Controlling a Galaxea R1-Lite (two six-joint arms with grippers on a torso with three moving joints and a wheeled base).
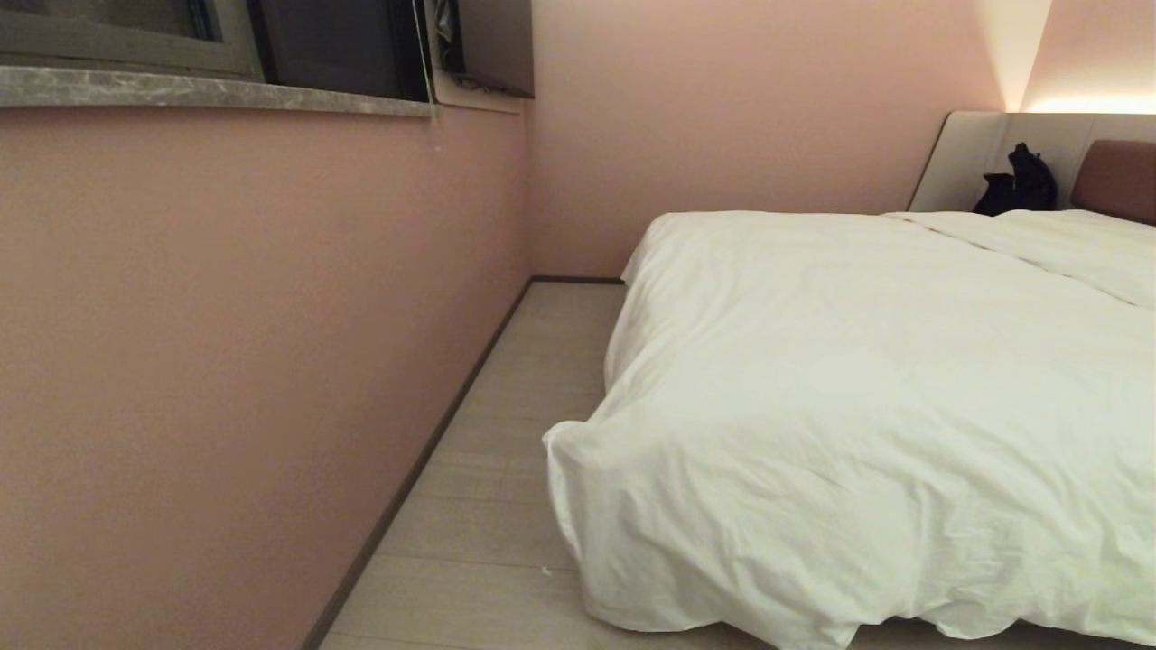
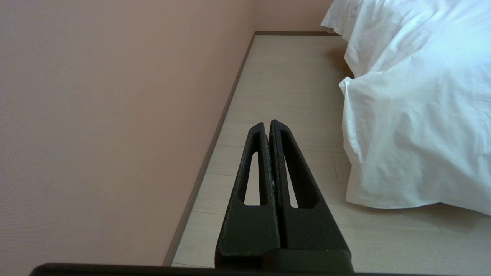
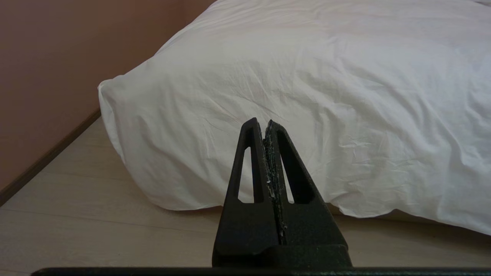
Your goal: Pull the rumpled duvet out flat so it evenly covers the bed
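Seen from behind the wrist: left gripper [image 2: 267, 123] with both black fingers [image 2: 253, 168] pressed flat together, empty, hanging over pale plank floor [image 2: 284, 96] in the strip between pink wall [image 2: 107, 115] and bed. Seen likewise: right gripper [image 3: 261, 122], fingers [image 3: 250, 165] pressed tight together with nothing between them, aimed straight at the hanging foot-end flank of the duvet [image 3: 307, 96]. Neither touched cloth; clear floor lay between both sets of tips and the nearest fabric. Judged nearer to the work: the right gripper, faced square-on to the duvet, with the puffy near corner [image 3: 111, 92] off toward the wall side of its tips. From the left gripper, that same corner [image 2: 347, 86] lay ahead and off to the side away from the wall. From the head camera, with neither arm in sight: duvet [image 1: 858, 361] spread white and lightly creased across the bed [image 1: 1115, 176], long axis running away toward the reddish-brown headboard, left edge draped down the mattress side, near hem nearly brushing the floor, wall-side near corner [image 1: 564, 442] bulging out. Looked largely spread already, though only part of it showed. Probably called for next: parting the fingers, then reaching forward for that corner or hem. A dark object [image 1: 1016, 185] sat at the head of the bed, too small to identify.
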